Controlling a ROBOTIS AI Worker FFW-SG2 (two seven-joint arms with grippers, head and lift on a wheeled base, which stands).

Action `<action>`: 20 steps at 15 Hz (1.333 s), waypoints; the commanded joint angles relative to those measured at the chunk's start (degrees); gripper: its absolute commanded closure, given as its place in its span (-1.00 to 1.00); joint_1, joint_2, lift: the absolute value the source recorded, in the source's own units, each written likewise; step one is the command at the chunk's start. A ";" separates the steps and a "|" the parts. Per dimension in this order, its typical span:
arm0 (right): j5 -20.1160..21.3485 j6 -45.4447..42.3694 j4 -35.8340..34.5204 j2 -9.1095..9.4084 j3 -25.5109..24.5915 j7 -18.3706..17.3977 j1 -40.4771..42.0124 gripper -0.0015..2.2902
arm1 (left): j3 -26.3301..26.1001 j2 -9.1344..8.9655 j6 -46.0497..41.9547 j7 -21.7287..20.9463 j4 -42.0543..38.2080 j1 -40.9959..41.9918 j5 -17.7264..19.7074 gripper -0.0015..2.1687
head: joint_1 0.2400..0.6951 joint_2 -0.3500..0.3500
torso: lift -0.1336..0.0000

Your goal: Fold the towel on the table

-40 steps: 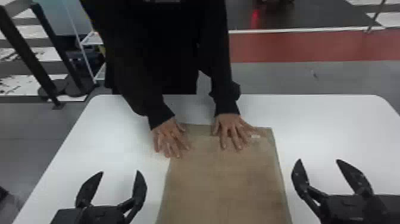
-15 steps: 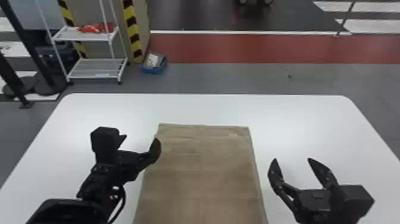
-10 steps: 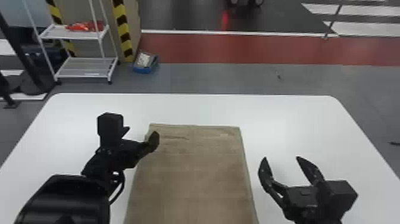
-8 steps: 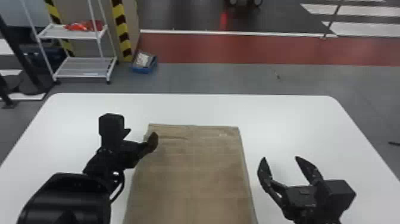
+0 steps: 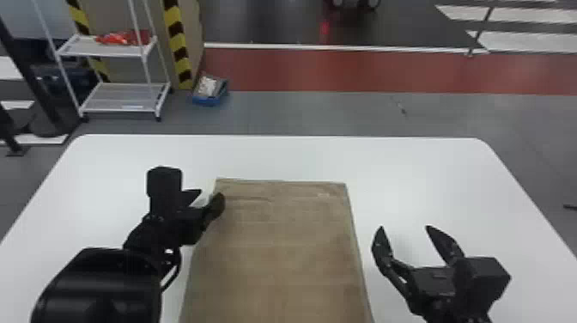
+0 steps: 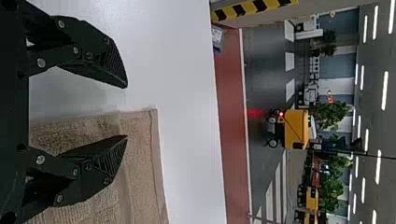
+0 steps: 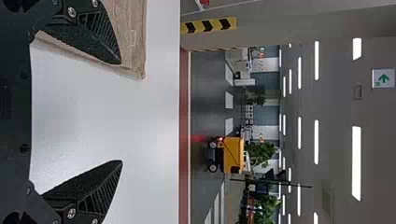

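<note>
In head view, L gripper (image 5: 210, 195) is being held at towel's (image 5: 279, 257) L edge, nr far L corner, fingers apart. In L wrist view, that edge is being seen btwn L gripper's (image 6: 126, 112) fingers, one being held over towel, the other over table (image 5: 408, 172); whether towel is being touched can't be told. R gripper (image 5: 405, 227) is being held over table, R of towel, fingers well apart; in R wrist view, one of its fingers is being seen across towel nr a corner. Towel is being held up flat by table, nr end being cut off by head view's bottom edge. Beyond table, rack (image 5: 103, 99) w/ red stuff (image 5: 124, 38) is being shown, w/ blue bin (image 5: 208, 99) on floor beside it. Yellow cart (image 6: 296, 128) is being caught in both wrist views, green-arrow sign (image 7: 383, 78) in R one.
</note>
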 commanded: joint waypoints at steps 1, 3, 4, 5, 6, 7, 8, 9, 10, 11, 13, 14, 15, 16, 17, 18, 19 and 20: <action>-0.09 0.00 0.25 0.01 0.00 0.00 -0.04 -0.88 | 0.14 -0.15 0.14 -0.36 -0.01 0.20 0.22 0.01 | 1.00 -0.15 | -0.79; -0.09 0.00 0.51 0.01 0.00 0.00 -0.21 -0.88 | 0.14 -0.15 0.14 -0.36 -0.10 0.46 0.22 0.07 | 1.00 -0.16 | -0.79; -0.09 0.00 0.51 0.01 0.00 0.00 -0.30 -0.88 | 0.14 -0.15 0.14 -0.36 -0.10 0.46 0.22 0.07 | 1.00 -0.16 | -0.79; -0.09 0.00 0.60 0.01 0.00 0.00 -0.39 -0.88 | 0.14 -0.15 0.14 -0.36 -0.27 0.63 0.22 0.07 | 1.00 -0.16 | -0.79; -0.09 0.00 0.69 0.01 0.00 0.00 -0.39 -0.88 | 0.14 -0.15 0.14 -0.45 -0.54 0.90 0.22 0.10 | 1.00 -0.16 | -0.79; -0.27 0.00 0.78 0.01 0.00 0.00 -0.48 -0.88 | 0.06 -0.15 0.14 -0.54 -0.98 1.51 0.22 0.33 | 1.00 -0.16 | -0.79; -0.27 -0.17 0.95 0.01 0.00 0.00 -0.48 -0.88 | -0.12 -0.15 0.14 -0.54 -3.00 2.48 0.22 0.46 | 1.00 -0.16 | -0.78; -0.27 -0.17 1.13 0.01 0.00 0.00 -0.65 -0.88 | -0.47 -0.15 0.14 -0.54 -5.28 3.71 0.22 0.47 | 1.00 -0.17 | -0.78; -0.27 -0.17 1.22 0.01 0.00 0.00 -0.65 -0.88 | -0.74 -0.15 0.14 -0.54 -7.66 4.94 0.22 0.47 | 1.00 -0.17 | -0.78; -0.35 -0.17 1.39 0.10 0.00 0.00 -0.83 -0.88 | -1.26 -0.15 0.14 -0.54 -10.82 6.61 0.30 0.47 | 1.00 -0.18 | -0.78; -0.35 -0.17 1.48 0.10 0.09 0.00 -0.92 -0.88 | -2.76 -0.15 0.67 -0.54 -17.15 9.78 0.48 0.47 | 1.00 -0.20 | -0.78; -0.35 -0.17 1.48 0.10 0.09 0.00 -0.92 -0.88 | -3.81 -0.15 1.37 -0.63 -21.28 12.06 0.57 0.47 | 1.00 -0.22 | -0.78; -0.35 -0.35 1.57 0.01 0.00 0.00 -0.92 -0.88 | -5.04 -0.15 1.90 -1.60 -26.29 15.14 0.74 0.47 | 1.00 -0.26 | -0.78; -0.44 -0.35 1.66 -0.08 -0.35 0.00 -0.92 -0.88 | -6.36 -0.15 4.36 -2.65 -31.65 18.83 1.80 0.47 | 1.00 -0.29 | -0.78; -0.88 -0.35 2.01 -0.16 -1.23 0.00 -0.92 -0.88 | -8.21 -0.15 4.36 -3.62 -38.07 23.84 3.12 0.47 | 1.00 -0.34 | -0.78; -1.93 -0.35 2.27 -0.34 -2.11 0.00 -0.92 -0.88 | -10.58 -0.15 2.07 -3.70 -42.81 28.58 3.03 0.47 | 1.00 -0.39 | -0.78; -2.02 -0.53 2.54 -0.43 -2.81 0.00 -0.92 -0.88 | -12.42 -0.15 -1.62 -3.70 -44.75 31.66 3.03 0.47 | 1.00 -0.46 | -0.78; -2.20 -0.53 2.71 -0.51 -3.78 0.00 -0.83 -0.88 | -14.09 -0.15 -4.61 -2.83 -45.71 33.77 3.03 0.47 | 1.00 -0.64 | -0.78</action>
